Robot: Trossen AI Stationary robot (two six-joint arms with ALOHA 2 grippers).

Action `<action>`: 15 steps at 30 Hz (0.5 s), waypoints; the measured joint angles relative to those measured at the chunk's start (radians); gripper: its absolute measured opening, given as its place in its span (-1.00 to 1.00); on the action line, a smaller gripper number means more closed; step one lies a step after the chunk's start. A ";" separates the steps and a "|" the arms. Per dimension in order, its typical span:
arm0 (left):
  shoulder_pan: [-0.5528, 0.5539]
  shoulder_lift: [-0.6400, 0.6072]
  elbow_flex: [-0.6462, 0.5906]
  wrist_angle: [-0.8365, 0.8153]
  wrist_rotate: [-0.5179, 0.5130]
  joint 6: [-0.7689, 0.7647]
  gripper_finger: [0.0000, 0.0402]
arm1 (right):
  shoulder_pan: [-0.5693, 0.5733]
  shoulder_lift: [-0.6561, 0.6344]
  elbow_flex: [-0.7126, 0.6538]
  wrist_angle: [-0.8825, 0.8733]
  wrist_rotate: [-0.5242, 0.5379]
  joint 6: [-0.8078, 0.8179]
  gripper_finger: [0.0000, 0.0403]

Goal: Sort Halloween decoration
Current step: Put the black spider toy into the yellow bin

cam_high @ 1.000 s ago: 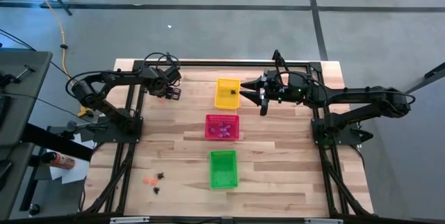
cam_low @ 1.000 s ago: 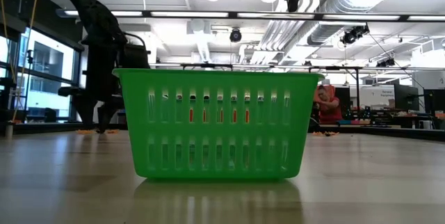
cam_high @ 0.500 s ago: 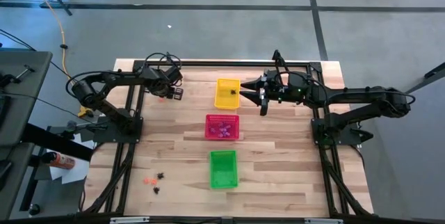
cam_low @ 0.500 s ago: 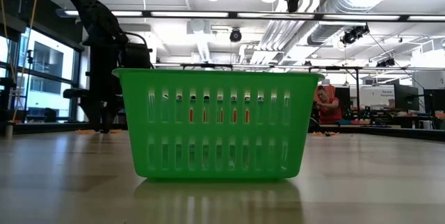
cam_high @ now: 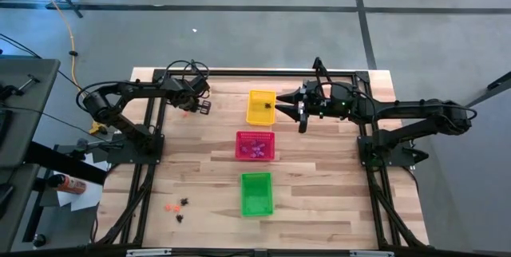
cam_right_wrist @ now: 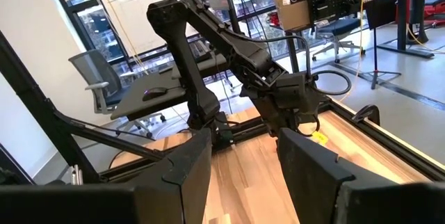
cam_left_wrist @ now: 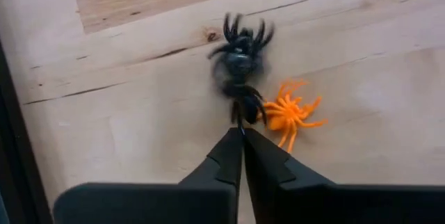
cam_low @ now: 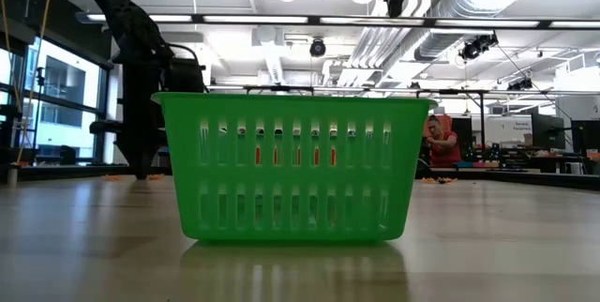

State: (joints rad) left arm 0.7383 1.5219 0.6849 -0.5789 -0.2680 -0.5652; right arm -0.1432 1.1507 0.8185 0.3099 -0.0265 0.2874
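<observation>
Here, the right gripper [cam_high: 301, 117] hangs with jaws apart beside the yellow basket [cam_high: 261, 107], near the table's [cam_high: 319, 201] far edge. The left gripper [cam_left_wrist: 242, 135] is clamped on a black spider [cam_left_wrist: 238, 64], an orange spider [cam_left_wrist: 288, 114] touching it on the wood.

This is a robotics lab or workshop in an open industrial hall. The wooden surface [cam_high: 319, 201] sits in a black metal frame [cam_high: 255, 73] on a grey concrete floor [cam_high: 239, 33]. Beyond that surface, the low view shows exposed ceiling ducts [cam_low: 450, 21], strip lights [cam_low: 234, 18] and benches with monitors [cam_low: 544, 133], where a person in red [cam_low: 441, 143] works. Near the surface stand an office chair [cam_right_wrist: 97, 88], a whiteboard [cam_right_wrist: 132, 8] and large windows [cam_low: 52, 96].
</observation>
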 joint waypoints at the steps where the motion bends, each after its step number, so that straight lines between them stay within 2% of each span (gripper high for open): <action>1: 0.000 0.000 0.000 -0.001 0.000 0.000 -0.98 | 0.000 0.000 0.000 0.000 0.000 0.000 -0.19; 7: 0.002 -0.044 -0.003 -0.017 0.011 0.023 -1.00 | 0.000 0.000 0.000 0.000 0.000 0.000 -0.19; 15: 0.001 -0.234 -0.002 -0.068 0.016 0.027 -1.00 | 0.000 0.000 0.000 0.000 0.000 -0.003 -0.19</action>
State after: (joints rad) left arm 0.7395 1.2878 0.6834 -0.6472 -0.2520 -0.5385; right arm -0.1432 1.1507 0.8185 0.3096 -0.0265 0.2843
